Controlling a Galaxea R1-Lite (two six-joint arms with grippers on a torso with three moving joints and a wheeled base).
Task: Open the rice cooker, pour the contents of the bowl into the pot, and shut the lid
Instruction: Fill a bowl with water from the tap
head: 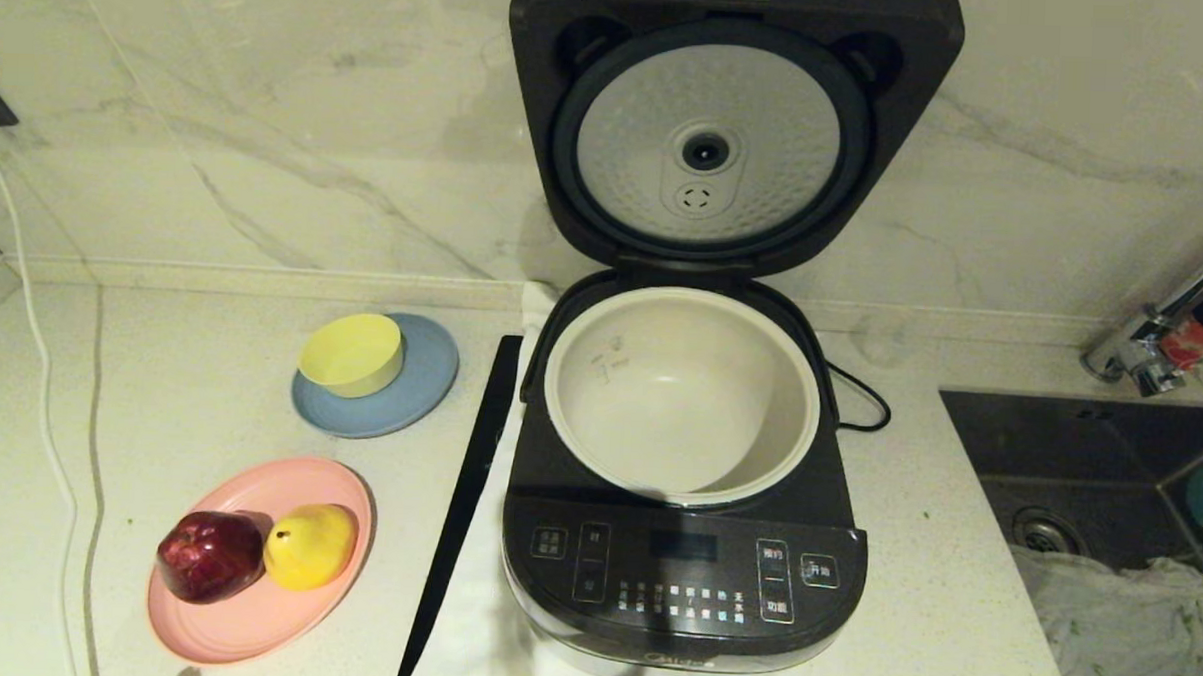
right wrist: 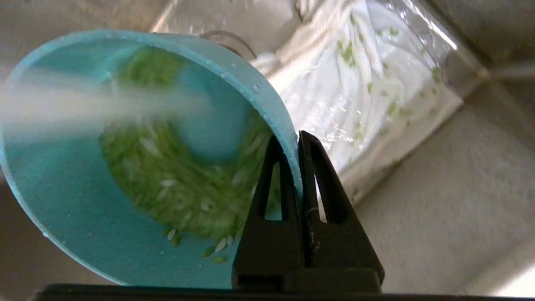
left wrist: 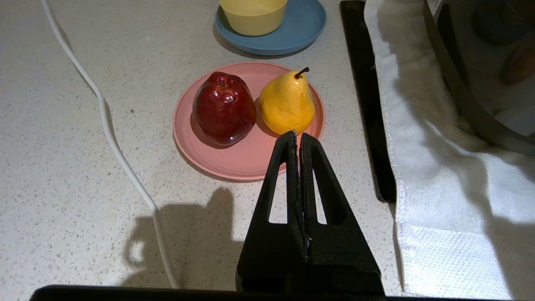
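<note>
Only the right wrist view shows the right gripper [right wrist: 297, 140] pinching the rim of the teal bowl [right wrist: 62, 200] of green contents [right wrist: 179, 188] over the sink [head: 1088, 445], while the left gripper [left wrist: 297, 140], pressed together, hangs near the pink plate [left wrist: 234, 161] and the rice cooker [head: 683, 571] stands with lid [head: 734, 133] up, pot [head: 680, 396] bare.

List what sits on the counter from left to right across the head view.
White cable → pink plate with apple and pear → black strip → rice cooker → sink → faucet.
</note>
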